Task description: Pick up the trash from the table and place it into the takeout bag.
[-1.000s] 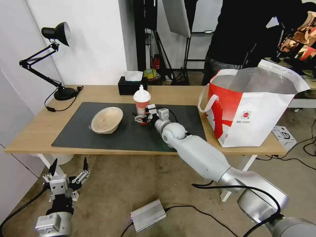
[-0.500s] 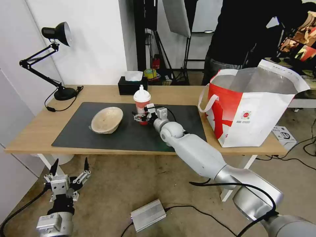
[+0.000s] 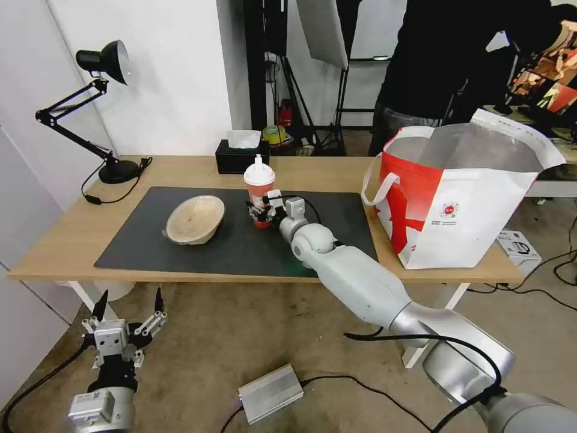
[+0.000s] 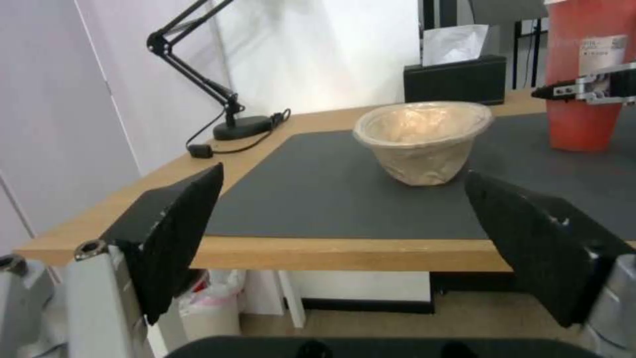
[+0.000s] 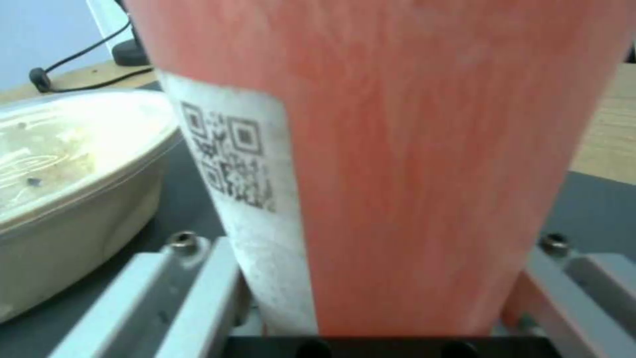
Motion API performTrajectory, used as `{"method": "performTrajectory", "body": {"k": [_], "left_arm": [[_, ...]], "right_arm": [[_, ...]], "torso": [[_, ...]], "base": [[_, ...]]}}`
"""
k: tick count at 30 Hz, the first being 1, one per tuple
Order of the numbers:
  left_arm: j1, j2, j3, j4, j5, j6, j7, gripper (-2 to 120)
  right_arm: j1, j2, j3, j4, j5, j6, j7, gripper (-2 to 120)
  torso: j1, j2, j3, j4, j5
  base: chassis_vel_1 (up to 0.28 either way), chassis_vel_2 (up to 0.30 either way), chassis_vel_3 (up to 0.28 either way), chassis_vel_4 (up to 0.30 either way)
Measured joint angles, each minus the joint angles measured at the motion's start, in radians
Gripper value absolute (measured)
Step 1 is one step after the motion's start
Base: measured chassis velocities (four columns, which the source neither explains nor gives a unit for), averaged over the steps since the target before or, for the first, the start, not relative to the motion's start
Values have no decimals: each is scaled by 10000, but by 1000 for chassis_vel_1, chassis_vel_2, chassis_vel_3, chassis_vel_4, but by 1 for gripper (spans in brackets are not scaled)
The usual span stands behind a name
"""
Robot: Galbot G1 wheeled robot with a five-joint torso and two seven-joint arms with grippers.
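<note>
A red drink cup [image 3: 259,191] with a white domed lid stands upright on the dark mat [image 3: 180,255] of the table [image 3: 72,240]. My right gripper [image 3: 259,211] is closing on the cup's lower part; in the right wrist view the cup [image 5: 411,149] sits between both fingers [image 5: 186,293]. A beige bowl [image 3: 193,219] lies on the mat left of the cup, also seen in the left wrist view [image 4: 424,139]. The takeout bag [image 3: 463,198] stands open at the table's right end. My left gripper [image 3: 128,316] hangs open in front of the table's front edge, holding nothing.
A black tissue box [image 3: 241,156] sits behind the cup. A black desk lamp [image 3: 102,108] with its cord stands at the back left. A silver box [image 3: 270,392] and cables lie on the floor. A person stands behind the bag.
My right gripper's fingers have drawn in around the cup's base, and the arm has edged slightly forward. The cup, bowl and bag have stayed put.
</note>
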Motion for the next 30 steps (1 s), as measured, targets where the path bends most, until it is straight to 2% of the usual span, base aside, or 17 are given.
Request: {"method": "performTrajectory", "body": {"k": [7, 10, 24, 30], "left_arm": [[5, 0, -19, 1, 12, -5, 0, 98], [14, 0, -31, 0, 14, -6, 0, 98], [28, 3, -34, 8, 16, -21, -1, 98], [53, 6, -36, -75, 23, -21, -3, 98]], "right_arm": [[-35, -216, -53, 310, 57, -23, 89, 13], [-45, -327, -92, 465, 100, -63, 149, 10], [-193, -891, -205, 1334, 274, -201, 476, 10], [-111, -1315, -155, 2269, 500, -502, 703, 10]], "torso": [[0, 0, 1, -1, 0], [0, 0, 1, -1, 0], [1, 0, 1, -1, 0], [0, 0, 1, -1, 0]], "base": [[0, 0, 0, 0], [0, 0, 0, 0], [0, 0, 0, 0], [0, 0, 0, 0]]}}
